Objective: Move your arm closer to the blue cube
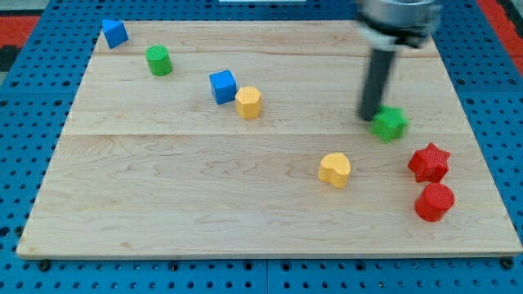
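A blue cube (222,86) sits on the wooden board (163,180) left of centre near the view's top, touching a yellow hexagonal block (249,103) at its lower right. My tip (368,117) is far to the cube's right, right beside the left edge of a green star block (391,123). The dark rod rises from the tip toward the view's top.
Another blue block (114,33) lies at the top left corner, with a green cylinder (158,60) near it. A yellow heart (334,170) lies below centre right. A red star (430,162) and a red cylinder (434,202) sit at the right edge.
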Motion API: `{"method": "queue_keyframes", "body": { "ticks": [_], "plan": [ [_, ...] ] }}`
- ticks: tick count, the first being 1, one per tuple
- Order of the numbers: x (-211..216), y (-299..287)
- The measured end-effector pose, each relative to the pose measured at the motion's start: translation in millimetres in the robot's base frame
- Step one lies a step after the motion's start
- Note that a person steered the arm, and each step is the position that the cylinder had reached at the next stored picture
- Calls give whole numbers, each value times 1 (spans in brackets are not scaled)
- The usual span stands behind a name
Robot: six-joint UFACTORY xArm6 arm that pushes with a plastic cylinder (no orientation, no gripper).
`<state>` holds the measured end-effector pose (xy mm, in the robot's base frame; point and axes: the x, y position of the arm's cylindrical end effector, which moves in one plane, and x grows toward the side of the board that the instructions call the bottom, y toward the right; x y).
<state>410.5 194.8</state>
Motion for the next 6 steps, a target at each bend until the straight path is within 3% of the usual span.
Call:
{"method": "queue_keyframes", "body": {
  "ticks": [1,3,4,5,6],
  "plan": [
    [0,3],
    [-1,-117],
    [26,-207],
    [-5,-337],
    [-58,-327]
  ]
}}
